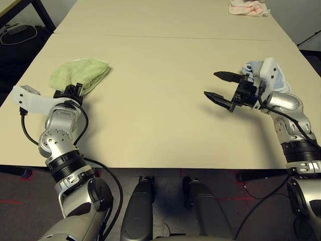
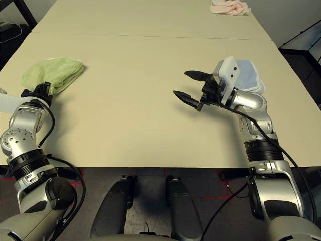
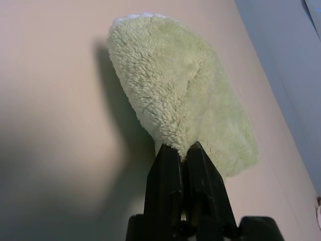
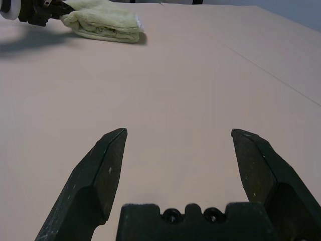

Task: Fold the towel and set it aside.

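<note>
Worktop (image 1: pixel 160 115): wide beige surface, a seam running across its far part.
Towel (image 1: pixel 80 74): light green, bunched into a folded bundle at the worktop's left side (a sliver of white edging peeks out at its far end).
Blue towel (image 2: pixel 248 75): pale, lying behind the right arm near the right edge.
Pink cloth (image 1: pixel 246 7): crumpled at the far right corner.
Right hand (image 1: pixel 219 86): fingers spread wide apart, gripping nothing, hovering over bare worktop.
Left hand (image 3: pixel 180 150): fingers pressed together, pinching the towel's near edge.
</note>
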